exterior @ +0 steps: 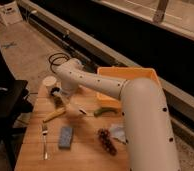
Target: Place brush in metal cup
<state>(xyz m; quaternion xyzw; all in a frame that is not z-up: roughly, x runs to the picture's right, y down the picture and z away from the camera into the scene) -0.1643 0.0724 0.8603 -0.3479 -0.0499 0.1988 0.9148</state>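
My gripper is at the table's far left, just below the white cup, at the end of my white arm that reaches in from the lower right. A small dark shape right under the gripper looks like the metal cup, partly hidden by it. The brush is held up over the table by the gripper, with its white handle and dark tip showing under my forearm. It is in the gripper.
A wooden table holds a yellow piece, a silver fork, a blue sponge, a green item, dark grapes and a white wrapper. An orange bin stands at the back right. A black chair is to the left.
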